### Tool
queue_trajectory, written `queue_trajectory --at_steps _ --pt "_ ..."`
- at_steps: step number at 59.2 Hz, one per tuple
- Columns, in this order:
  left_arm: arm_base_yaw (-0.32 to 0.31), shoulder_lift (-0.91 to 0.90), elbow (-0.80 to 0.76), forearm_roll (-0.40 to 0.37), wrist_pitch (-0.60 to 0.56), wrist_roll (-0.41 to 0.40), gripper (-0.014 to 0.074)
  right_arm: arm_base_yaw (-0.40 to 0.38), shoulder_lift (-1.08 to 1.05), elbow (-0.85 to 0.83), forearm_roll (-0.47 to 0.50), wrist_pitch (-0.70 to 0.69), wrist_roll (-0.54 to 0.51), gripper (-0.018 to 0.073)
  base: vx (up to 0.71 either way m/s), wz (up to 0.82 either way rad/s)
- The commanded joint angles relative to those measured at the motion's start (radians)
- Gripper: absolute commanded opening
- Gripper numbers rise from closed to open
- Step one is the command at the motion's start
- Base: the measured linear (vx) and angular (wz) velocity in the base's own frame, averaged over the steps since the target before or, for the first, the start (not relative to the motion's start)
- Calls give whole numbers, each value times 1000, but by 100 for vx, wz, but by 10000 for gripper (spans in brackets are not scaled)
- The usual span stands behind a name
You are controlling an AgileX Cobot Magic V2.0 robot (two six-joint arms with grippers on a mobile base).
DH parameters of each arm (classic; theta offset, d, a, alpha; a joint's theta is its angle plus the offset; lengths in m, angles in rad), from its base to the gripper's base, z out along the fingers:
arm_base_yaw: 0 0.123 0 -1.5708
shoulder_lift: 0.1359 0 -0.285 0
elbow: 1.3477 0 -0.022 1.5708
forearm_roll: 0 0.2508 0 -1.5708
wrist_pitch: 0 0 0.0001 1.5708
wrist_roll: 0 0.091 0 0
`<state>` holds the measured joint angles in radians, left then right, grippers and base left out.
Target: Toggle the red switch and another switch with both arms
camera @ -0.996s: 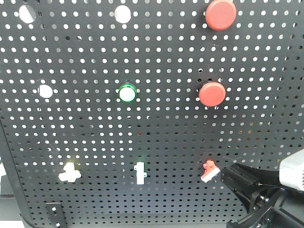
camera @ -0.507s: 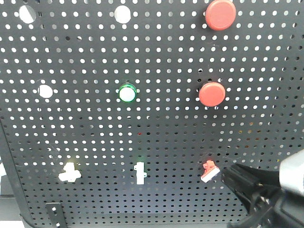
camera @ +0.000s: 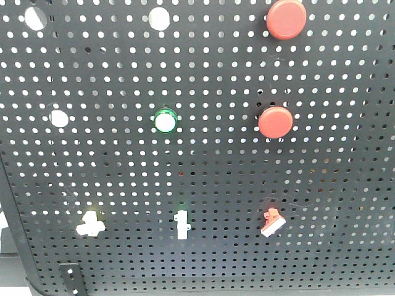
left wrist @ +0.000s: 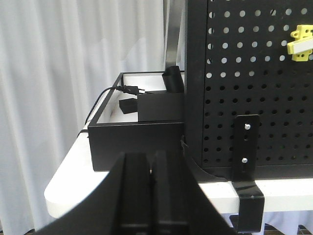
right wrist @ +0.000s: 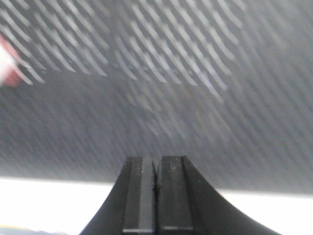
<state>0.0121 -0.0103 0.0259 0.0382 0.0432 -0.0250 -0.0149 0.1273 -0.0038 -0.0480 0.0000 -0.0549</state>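
On the black pegboard (camera: 203,74) in the front view, the small red switch (camera: 271,222) sits at lower right, its white lever tip pointing down-right. The pale-yellow switch (camera: 90,224) sits at lower left. Neither arm shows in this view. In the left wrist view my left gripper (left wrist: 152,159) is shut and empty, low beside the board's left edge, with the yellow switch (left wrist: 301,43) far up to its right. The right wrist view is blurred: my right gripper (right wrist: 156,164) is shut and empty below the board, and a red-and-white smear (right wrist: 7,66) lies at the left edge.
A white upright toggle (camera: 181,224) stands between the two switches. Two big round red buttons (camera: 275,122) and a green-ringed button (camera: 165,121) sit higher up. Left of the board are a black box (left wrist: 137,142), a plugged cable and a foot bracket (left wrist: 247,156) on the white table (left wrist: 73,171).
The right arm, which was at the front view's lower right corner beside the red switch, has dropped out of that view. The switches look unchanged.
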Motion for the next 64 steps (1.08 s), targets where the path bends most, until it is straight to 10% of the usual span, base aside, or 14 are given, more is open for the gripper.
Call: queue_trajectory --at_steps 1,64 --pt "-3 -8 20 0 -85 -10 2 -27 -81 48 10 -64 -1 -6 0 0" --pt "-2 -8 20 0 -81 -10 2 -24 -146 40 -57 93 -9 -6 0 0"
